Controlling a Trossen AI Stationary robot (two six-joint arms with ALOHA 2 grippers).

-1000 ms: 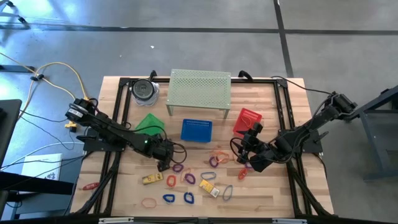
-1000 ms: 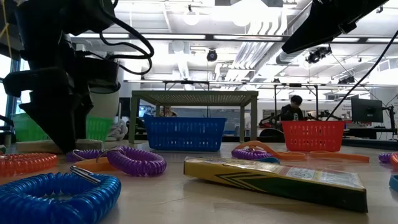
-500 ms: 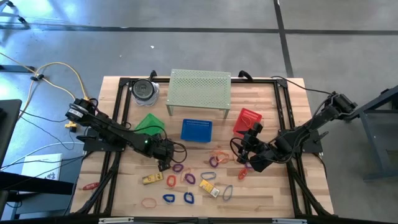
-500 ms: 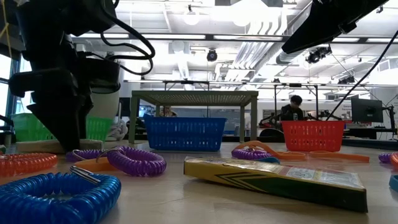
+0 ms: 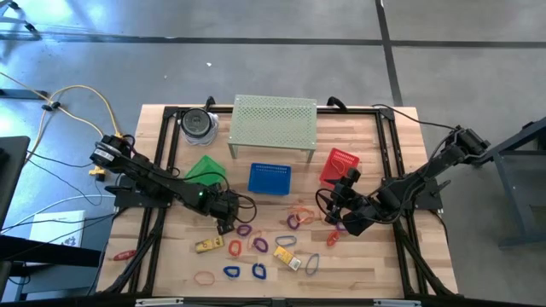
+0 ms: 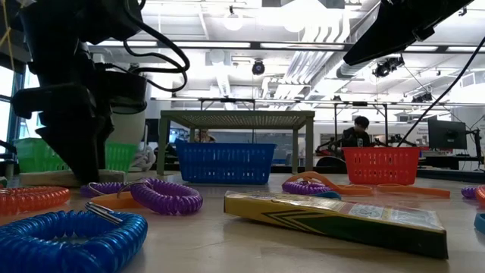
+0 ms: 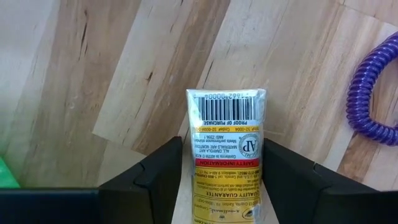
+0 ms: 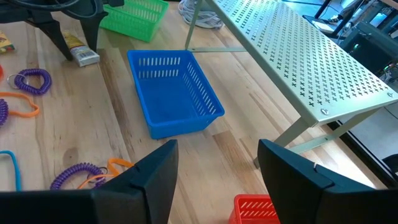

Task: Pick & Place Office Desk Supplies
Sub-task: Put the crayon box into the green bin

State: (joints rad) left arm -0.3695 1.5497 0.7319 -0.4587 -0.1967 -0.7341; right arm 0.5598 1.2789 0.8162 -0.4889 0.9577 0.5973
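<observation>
A yellow crayon packet (image 7: 225, 118) with a barcode end lies flat on the wooden table, and my left gripper (image 7: 222, 180) stands over it with a finger on each long side. In the high view that gripper (image 5: 224, 225) is left of centre and hides the packet. A purple coil loop (image 7: 373, 93) lies just beside it. More coil loops and bands (image 5: 256, 246) and other yellow packets (image 5: 205, 246) are scattered toward the near edge. My right gripper (image 5: 337, 213) hangs open above the table right of centre, nothing between its fingers (image 8: 155, 180). My left gripper has the yellow packet between its two fingers, which lie against its two long sides (image 7: 191, 168). The fingers come steeply from above and lie across the packet. The packet rests flat on the table, its barcode end (image 8: 87, 57) sticking out past the fingers.
A blue basket (image 5: 270, 179), a green basket (image 5: 206, 169) and a red basket (image 5: 339, 165) stand at mid-table. Behind them stands a perforated metal shelf (image 5: 273, 124). A round container (image 5: 198, 124) sits at the far left. A person sits in the room beyond.
My left gripper has stayed in place and drawn its fingers together onto the yellow packet's sides. The packet has not moved off the table.
</observation>
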